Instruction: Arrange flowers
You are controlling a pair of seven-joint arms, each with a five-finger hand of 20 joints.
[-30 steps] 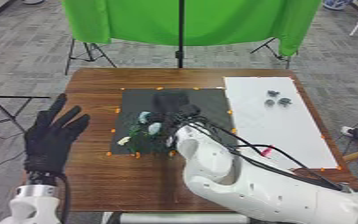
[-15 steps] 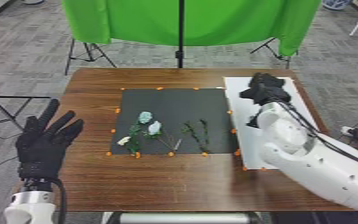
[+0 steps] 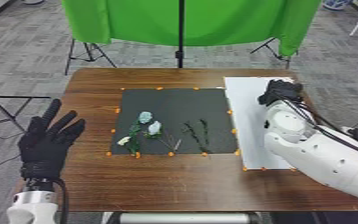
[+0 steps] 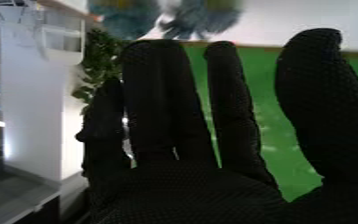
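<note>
My right hand [image 3: 282, 91] is over the far right part of the white board [image 3: 248, 107], covering what lies beneath it. Its fingers are straight in the right wrist view, where the hand [image 4: 184, 190] holds nothing and blue-grey objects [image 4: 127, 19] appear beyond the fingertips. On the black mat [image 3: 180, 102] lie two pale blue flowers [image 3: 145, 117], a white flower [image 3: 123, 141] with green leaves, and, apart to their right, green leafy stems [image 3: 196, 135]. Left of the mat, my left hand [image 3: 44, 150] is open and empty, fingers spread.
Orange markers [image 3: 138, 155] run along the mat and board on the brown table [image 3: 175, 185]. My right arm [image 3: 313, 155] crosses the table's right edge. Behind the table hang a green cloth [image 3: 127, 22] and a black stand [image 3: 181, 50].
My right hand has left the black mat for the far part of the white board, then shifted slightly right and nearer. The left hand has drifted a little left.
</note>
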